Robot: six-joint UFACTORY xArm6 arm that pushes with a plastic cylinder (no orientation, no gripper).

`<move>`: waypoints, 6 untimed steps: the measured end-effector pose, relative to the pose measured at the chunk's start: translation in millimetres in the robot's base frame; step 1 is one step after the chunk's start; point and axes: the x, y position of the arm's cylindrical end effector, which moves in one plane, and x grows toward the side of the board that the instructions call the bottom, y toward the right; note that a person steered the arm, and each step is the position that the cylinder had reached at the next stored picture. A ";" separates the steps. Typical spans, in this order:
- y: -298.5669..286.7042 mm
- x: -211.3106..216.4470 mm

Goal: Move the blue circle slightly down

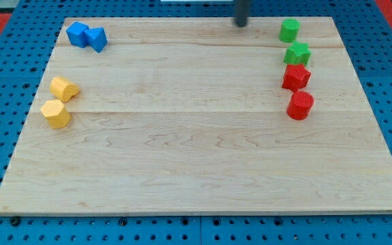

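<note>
Two blue blocks sit at the view's top left of the wooden board (196, 156). The left one (77, 33) looks angular and touches the right one (96, 39), which looks like a cube or wedge. I cannot tell for certain which is the circle. My tip (241, 24) is at the view's top centre, near the board's top edge, far to the right of the blue blocks and touching no block.
Two yellow blocks (64, 88) (56, 113) sit at the left edge. At the right, top to bottom, stand a green block (290, 30), a green block (297, 54), a red block (296, 77) and a red cylinder (300, 105).
</note>
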 end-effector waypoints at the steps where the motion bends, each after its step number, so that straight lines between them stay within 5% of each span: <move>1: 56.2 5.0; 2: 75.1 35.2; 3: 7.9 50.6; 5: 38.5 93.3; 6: -20.4 113.7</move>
